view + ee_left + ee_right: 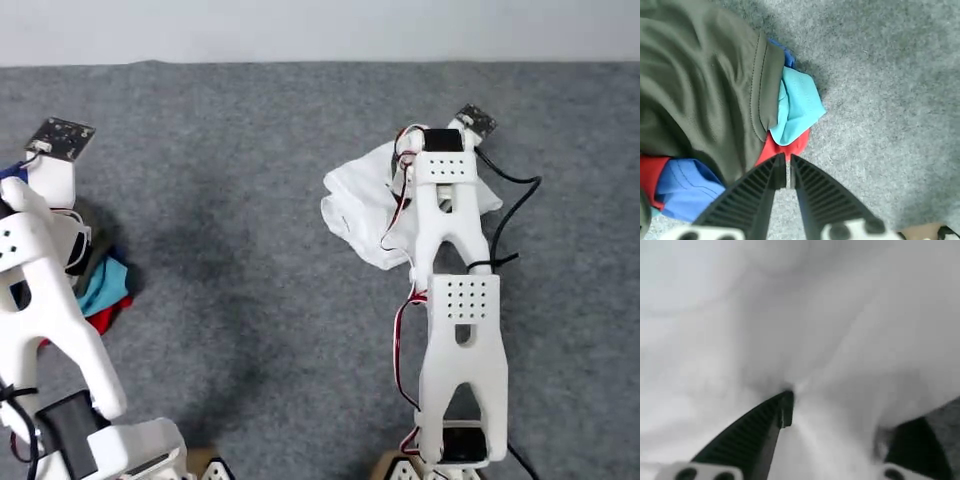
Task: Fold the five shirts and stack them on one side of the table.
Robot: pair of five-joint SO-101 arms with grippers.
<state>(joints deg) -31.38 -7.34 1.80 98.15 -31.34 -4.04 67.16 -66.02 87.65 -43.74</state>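
Note:
A crumpled white shirt (360,210) lies on the grey table (250,200), right of centre. My right gripper (847,427) is down in this white shirt (840,315), open, with cloth bulging between its two fingers (782,412). At the table's left edge sits a pile of shirts: a dark olive shirt (705,90) on top, with a cyan shirt (797,105), a red shirt (787,147) and a blue shirt (687,187) poking out beneath. My left gripper (787,167) hovers shut and empty over the pile's edge, by the red corner.
Bare grey carpet-like table surface (890,100) stretches between the pile (105,285) and the white shirt. The right arm (455,320) reaches over the table's right half from the near edge. A pale wall (320,30) borders the far edge.

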